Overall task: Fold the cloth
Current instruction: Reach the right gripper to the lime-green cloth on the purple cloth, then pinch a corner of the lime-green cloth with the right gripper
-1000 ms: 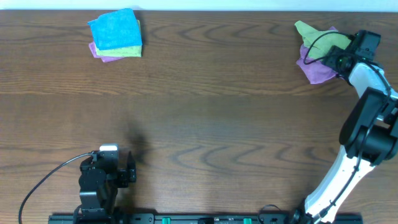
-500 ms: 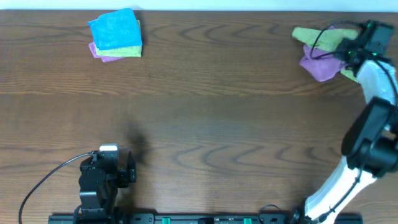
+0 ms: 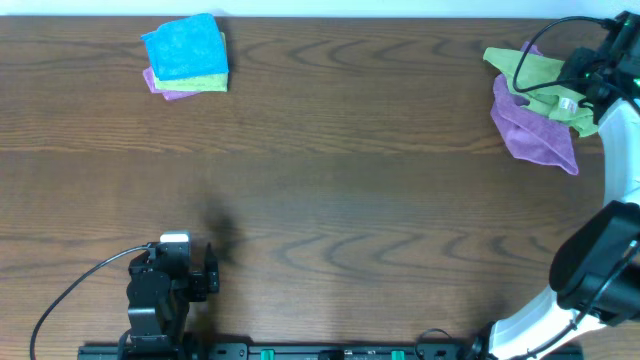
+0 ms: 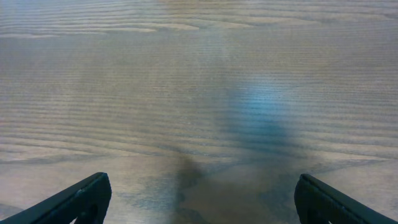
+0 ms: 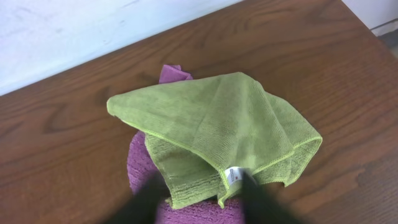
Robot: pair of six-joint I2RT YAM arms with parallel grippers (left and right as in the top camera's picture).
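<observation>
Right wrist: green cloth (image 5: 211,118), stretching away, lies loose below the empty right jaws; left jaws are spread, distant.

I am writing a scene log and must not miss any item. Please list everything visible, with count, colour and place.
folded blue microfibre cloth: one, blue, top of the stack, far left corner
folded green microfibre cloth: one, green, middle of that stack
folded purple microfibre cloth: one, purple, bottom of that stack
loose green microfibre cloth: one, green, far right, draped over the loose purple one
loose purple microfibre cloth: one, purple, far right, partly under the green one
brown wooden table: one, brown, under everything
left claw: one, black, near left, open and empty
right claw: one, dark, far right, slightly open and empty above the loose green microfibre cloth
</observation>
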